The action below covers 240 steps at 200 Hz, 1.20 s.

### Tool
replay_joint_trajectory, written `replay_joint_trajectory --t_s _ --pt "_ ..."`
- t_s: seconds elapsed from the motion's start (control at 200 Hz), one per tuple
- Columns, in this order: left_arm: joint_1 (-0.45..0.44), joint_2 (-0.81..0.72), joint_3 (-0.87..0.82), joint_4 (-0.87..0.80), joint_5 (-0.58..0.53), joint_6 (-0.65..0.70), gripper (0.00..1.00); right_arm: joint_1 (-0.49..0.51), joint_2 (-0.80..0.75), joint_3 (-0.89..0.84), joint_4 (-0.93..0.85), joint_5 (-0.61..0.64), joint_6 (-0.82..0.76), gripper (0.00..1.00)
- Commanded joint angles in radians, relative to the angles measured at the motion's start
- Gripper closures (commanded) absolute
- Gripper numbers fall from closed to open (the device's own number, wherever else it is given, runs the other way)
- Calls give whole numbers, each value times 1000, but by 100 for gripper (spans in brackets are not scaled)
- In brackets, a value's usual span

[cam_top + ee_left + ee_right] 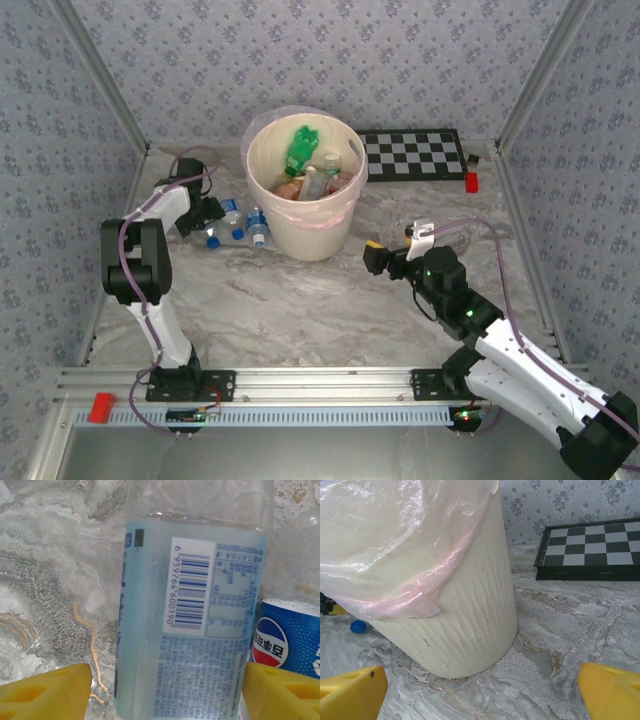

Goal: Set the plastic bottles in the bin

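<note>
Straddling a clear blue-labelled bottle [195, 605] on the desk [300, 300] just left of the bin [300, 235], the left end effector [168, 680] stands open, gripping nothing. It looks best to close squarely across the bottle's middle, keeping off the Pepsi bottle [290, 645] just beside it.

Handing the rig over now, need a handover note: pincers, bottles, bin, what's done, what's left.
Left pincer: open, straddling a clear blue-label bottle lying on the table, not yet gripped.
Right pincer: open, empty, facing the bin.
Done: several bottles in the bin, a green one on top.
Left to do: the bottle cluster on the table left of the bin, Pepsi bottle included.
</note>
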Motion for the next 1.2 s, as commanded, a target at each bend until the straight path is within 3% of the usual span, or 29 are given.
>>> replay_joint_trajectory --t_s 0.0,0.44,0.825,1.194 --pt "13 36 36 -9 23 25 26 -6 -4 -11 26 0 12 0" --pt "20 -33 -8 7 47 21 38 -13 4 -14 30 -9 15 0" --pt "8 -305 -104 19 119 -31 38 -17 19 -29 51 -13 20 0" --pt "-94 -600 -62 -31 128 -74 38 -20 15 -49 78 -24 27 0"
